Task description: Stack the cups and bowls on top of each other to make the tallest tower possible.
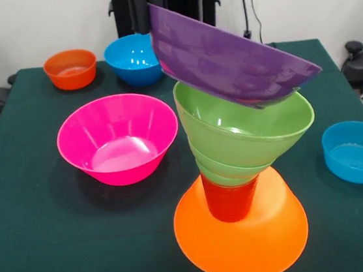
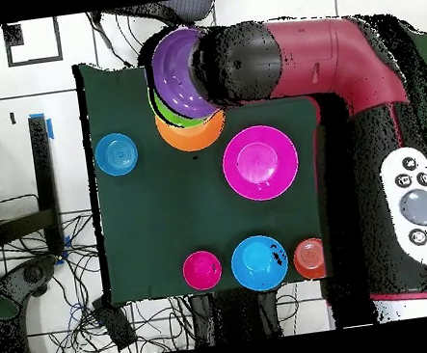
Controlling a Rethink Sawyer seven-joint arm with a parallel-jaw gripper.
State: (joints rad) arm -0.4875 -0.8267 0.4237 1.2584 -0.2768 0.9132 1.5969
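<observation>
The tower stands at the table's near side. Its base is a large orange bowl (image 1: 246,240), rim down. An orange-red cup (image 1: 232,202) stands on the base. Nested green bowls (image 1: 246,132) sit on the cup. A purple bowl (image 1: 225,55) is held steeply tilted above the top green bowl. My gripper (image 1: 144,12) is shut on the purple bowl's raised rim at the upper left. From above, the purple bowl (image 2: 177,72) covers most of the green bowls (image 2: 163,113) and the base (image 2: 193,135). The arm's end (image 2: 241,62) hides the gripper.
A large pink bowl (image 1: 118,140) sits upright left of the tower. A small orange bowl (image 1: 71,68) and a blue bowl (image 1: 133,59) stand at the far edge. Another blue bowl (image 1: 358,150) is at the right. A small pink-red bowl (image 2: 202,269) shows only from above.
</observation>
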